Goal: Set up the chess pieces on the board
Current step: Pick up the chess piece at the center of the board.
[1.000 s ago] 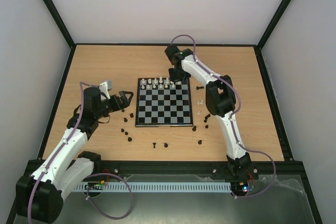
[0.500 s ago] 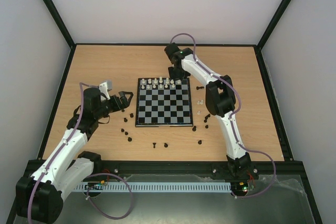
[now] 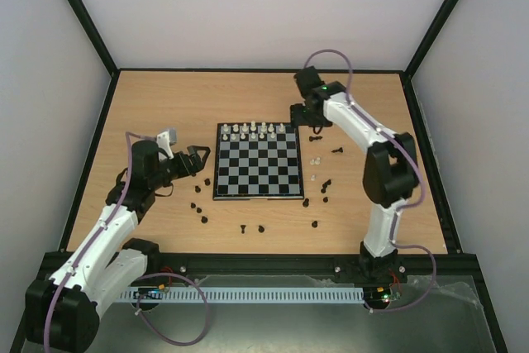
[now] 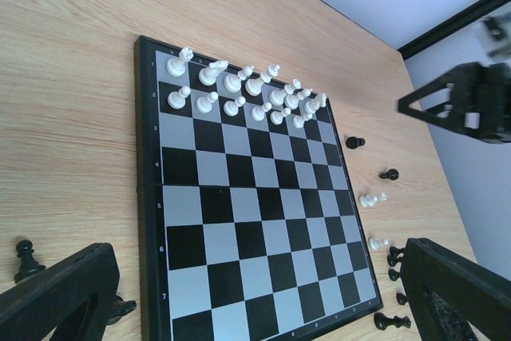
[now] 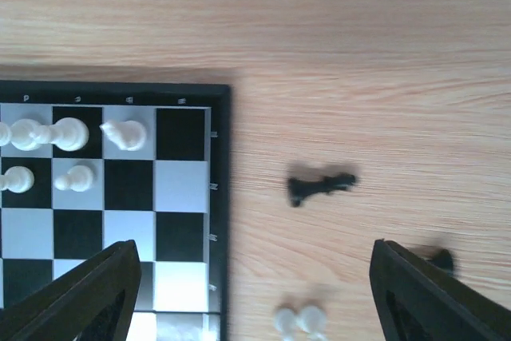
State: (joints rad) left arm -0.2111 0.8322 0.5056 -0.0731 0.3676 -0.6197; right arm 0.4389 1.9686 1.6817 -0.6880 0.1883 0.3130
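Note:
The board [image 3: 256,175] lies mid-table with white chess pieces [image 3: 248,131] filling most of its two far rows. Black chess pieces [image 3: 198,204] lie scattered on the wood to its left, front and right. My right gripper [image 3: 307,117] hovers open just off the board's far right corner. In the right wrist view, that gripper [image 5: 255,309] holds nothing. Below it are the board's corner [image 5: 180,197], a fallen black piece [image 5: 322,187] and two blurred white pieces [image 5: 299,321]. My left gripper [image 3: 196,160] waits open left of the board; in its wrist view the gripper [image 4: 259,301] frames the board [image 4: 239,221].
Three white pieces [image 3: 315,159] lie on the wood right of the board, with black ones [image 3: 326,183] close by. A black frame [image 3: 107,121] borders the tabletop, and white walls rise behind it.
My right gripper has opened and swung right, from over the board's far row to just off its far right corner. The left arm has stayed put.

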